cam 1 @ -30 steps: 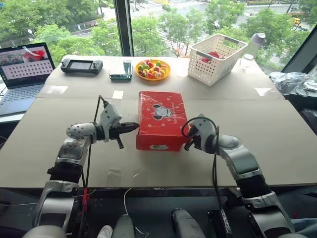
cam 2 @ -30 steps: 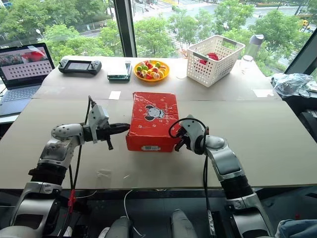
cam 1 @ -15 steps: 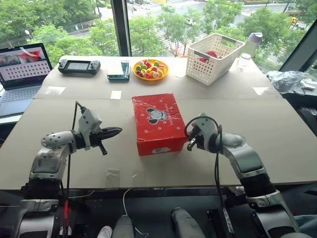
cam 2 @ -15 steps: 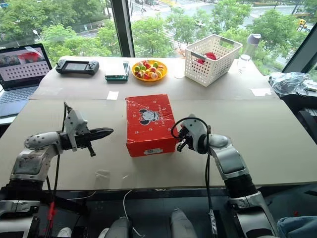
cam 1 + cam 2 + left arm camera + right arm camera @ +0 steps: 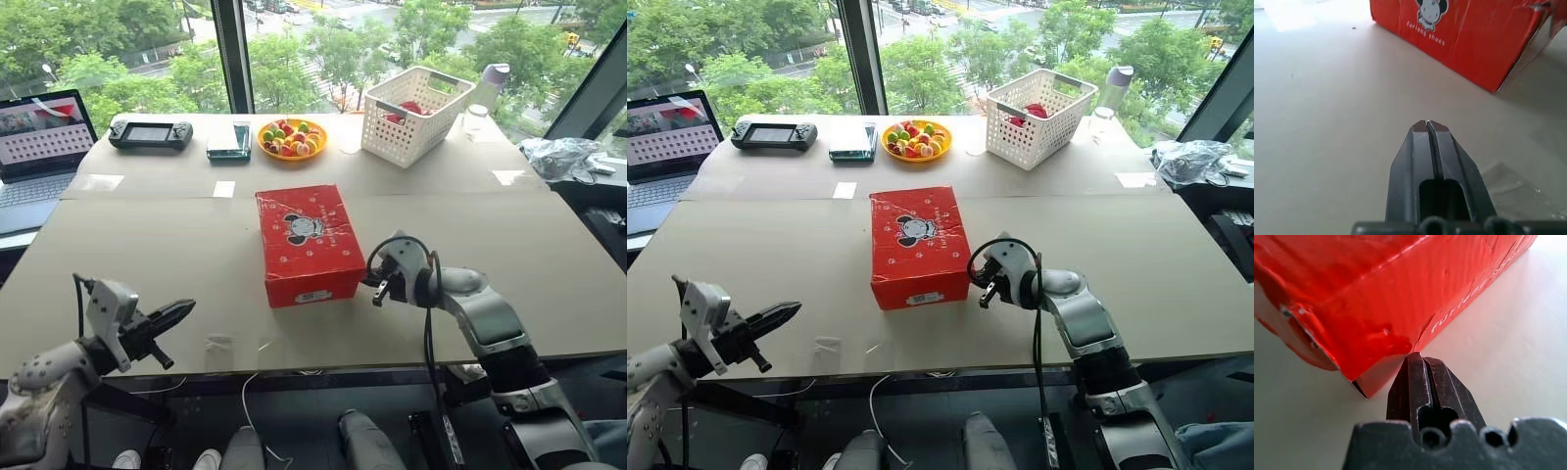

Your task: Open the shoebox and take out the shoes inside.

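Two hands flank the red box, which lies lid down and closed near the middle of the desk, its white label on the end facing the robot and a cartoon mouse on top. The right hand has its fingers pressed together, empty, with the tips at the box's near right corner, where the lid's edge is scuffed; whether they touch the cardboard is hard to tell. The left hand is well apart from the box, over the desk's near left edge, fingers likewise pressed together and holding nothing. Toward the window stand a white basket, a bowl of coloured sweets, a handheld console and a laptop.
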{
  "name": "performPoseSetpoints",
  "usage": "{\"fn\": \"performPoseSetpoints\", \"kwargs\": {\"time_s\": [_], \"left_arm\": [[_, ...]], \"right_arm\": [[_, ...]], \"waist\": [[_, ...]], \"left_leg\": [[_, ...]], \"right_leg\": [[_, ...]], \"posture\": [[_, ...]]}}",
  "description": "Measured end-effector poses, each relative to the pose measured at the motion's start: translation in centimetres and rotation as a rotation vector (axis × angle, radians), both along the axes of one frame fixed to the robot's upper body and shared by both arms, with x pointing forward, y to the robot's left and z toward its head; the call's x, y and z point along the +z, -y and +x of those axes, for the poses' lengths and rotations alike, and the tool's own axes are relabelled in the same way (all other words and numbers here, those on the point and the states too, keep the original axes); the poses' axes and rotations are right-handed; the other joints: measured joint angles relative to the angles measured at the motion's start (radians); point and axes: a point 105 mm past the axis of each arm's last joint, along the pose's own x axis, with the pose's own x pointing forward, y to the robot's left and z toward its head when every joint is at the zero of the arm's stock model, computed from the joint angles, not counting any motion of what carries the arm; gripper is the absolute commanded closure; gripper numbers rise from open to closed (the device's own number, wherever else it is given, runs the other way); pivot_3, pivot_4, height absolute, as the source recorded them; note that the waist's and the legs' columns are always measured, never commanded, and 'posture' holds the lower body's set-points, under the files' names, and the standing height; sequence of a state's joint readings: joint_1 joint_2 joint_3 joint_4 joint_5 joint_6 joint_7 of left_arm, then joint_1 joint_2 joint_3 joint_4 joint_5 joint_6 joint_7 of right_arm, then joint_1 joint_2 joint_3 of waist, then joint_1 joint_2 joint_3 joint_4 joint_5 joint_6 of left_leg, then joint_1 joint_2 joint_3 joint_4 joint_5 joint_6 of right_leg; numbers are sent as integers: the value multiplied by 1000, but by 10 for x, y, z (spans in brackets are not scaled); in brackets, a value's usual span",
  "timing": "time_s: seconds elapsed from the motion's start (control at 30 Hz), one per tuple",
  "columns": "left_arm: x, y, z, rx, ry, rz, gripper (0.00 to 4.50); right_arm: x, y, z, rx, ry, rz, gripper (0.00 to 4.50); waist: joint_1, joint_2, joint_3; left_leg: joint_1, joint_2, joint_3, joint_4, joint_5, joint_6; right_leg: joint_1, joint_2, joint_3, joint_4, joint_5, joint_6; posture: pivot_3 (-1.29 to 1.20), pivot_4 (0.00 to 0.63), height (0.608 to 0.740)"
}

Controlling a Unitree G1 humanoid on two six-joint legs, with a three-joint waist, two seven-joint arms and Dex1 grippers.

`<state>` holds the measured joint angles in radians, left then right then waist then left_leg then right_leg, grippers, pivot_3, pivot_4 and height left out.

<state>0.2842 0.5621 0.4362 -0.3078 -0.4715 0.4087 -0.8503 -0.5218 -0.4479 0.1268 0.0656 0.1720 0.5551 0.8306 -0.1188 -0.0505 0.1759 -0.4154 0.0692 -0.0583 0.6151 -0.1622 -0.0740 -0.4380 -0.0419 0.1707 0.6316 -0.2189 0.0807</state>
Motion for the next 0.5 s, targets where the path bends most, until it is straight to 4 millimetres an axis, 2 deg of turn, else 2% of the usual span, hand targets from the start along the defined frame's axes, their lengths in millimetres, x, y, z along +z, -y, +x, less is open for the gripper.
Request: {"fn": "performPoseSetpoints", "kwargs": {"time_s": [0.1, 0.33, 0.5], "left_arm": [[1, 10, -5, -16, 17, 12, 4481], [3, 22, -2, -35, 59, 30, 4481], [13, 29, -1, -65, 109, 48, 4481]], "right_arm": [[11, -1, -1, 25, 0, 69, 4500], [41, -11, -1, 87, 13, 201, 4500], [51, -16, 0, 111, 20, 224, 4500]], "waist": [[2, 0, 0], [-12, 0, 0], [-9, 0, 0]], "left_leg": [[0, 0, 0, 1, 0, 0], [1, 0, 0, 1, 0, 0], [-1, 0, 1, 1, 0, 0]], "right_leg": [[1, 0, 0, 0, 0, 0], [0, 0, 0, 0, 1, -2], [0, 0, 0, -2, 1, -2]], "posture": [[0, 150, 725], [0, 150, 725], [0, 150, 725]]}}
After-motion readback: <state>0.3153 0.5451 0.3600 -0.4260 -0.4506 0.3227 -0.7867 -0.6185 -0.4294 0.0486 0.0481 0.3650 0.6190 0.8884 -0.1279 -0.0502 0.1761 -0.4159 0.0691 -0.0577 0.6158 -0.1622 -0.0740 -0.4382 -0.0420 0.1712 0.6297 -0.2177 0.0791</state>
